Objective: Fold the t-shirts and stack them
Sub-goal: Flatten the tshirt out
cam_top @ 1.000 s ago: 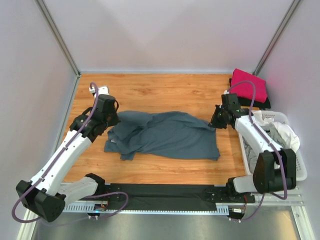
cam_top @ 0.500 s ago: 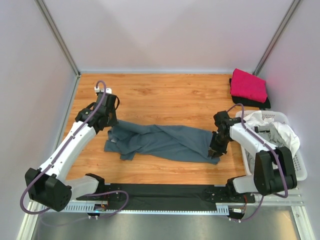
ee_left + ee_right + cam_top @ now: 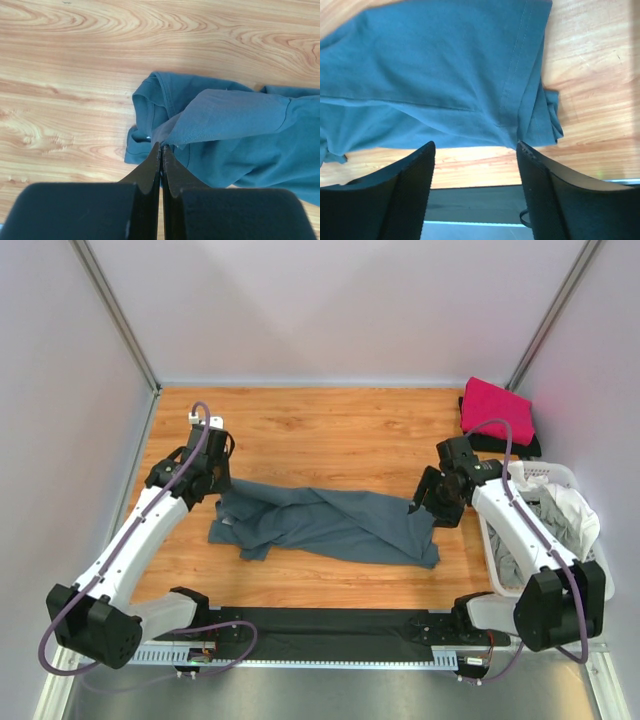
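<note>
**Wooden table with one shirt stretched across it**

Wooden table stands between pale walls, and the slate blue-grey t-shirt lies across its middle as a long, wrinkled band, not yet folded. At the left end of this t-shirt, the left gripper has its fingers pressed together on a raised fold of the cloth, near the collar. At the right end of the t-shirt, the right gripper hangs just above the hem; its jaws stand wide apart and hold nothing. To the far right of the t-shirt, in the back corner of the table, a folded magenta-pink t-shirt rests on top of a black t-shirt. Right of the blue-grey t-shirt, at the table's edge, the white lattice basket holds white and light grey clothes in a loose heap.
</note>
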`<move>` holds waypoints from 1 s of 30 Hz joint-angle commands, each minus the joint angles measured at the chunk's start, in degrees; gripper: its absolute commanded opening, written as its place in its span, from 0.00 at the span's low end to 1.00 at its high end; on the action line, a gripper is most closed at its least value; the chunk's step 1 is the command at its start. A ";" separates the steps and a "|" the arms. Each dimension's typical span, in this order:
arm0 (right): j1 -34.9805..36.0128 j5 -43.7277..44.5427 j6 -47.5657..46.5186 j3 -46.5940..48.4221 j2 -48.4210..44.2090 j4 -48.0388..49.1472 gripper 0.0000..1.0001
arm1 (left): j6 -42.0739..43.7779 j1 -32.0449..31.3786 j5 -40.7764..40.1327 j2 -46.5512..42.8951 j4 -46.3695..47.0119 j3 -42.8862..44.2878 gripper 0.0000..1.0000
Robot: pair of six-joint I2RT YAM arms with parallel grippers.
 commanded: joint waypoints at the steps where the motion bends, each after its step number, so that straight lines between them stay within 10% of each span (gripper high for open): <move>1: 0.10 1.60 2.51 0.03 0.89 2.49 0.66 | 1.32 0.37 0.86 0.34 1.78 -0.20 0.00; 30: 0.28 -1.04 10.78 -13.77 4.41 13.92 0.43 | 6.42 1.42 2.18 4.20 0.64 3.84 0.00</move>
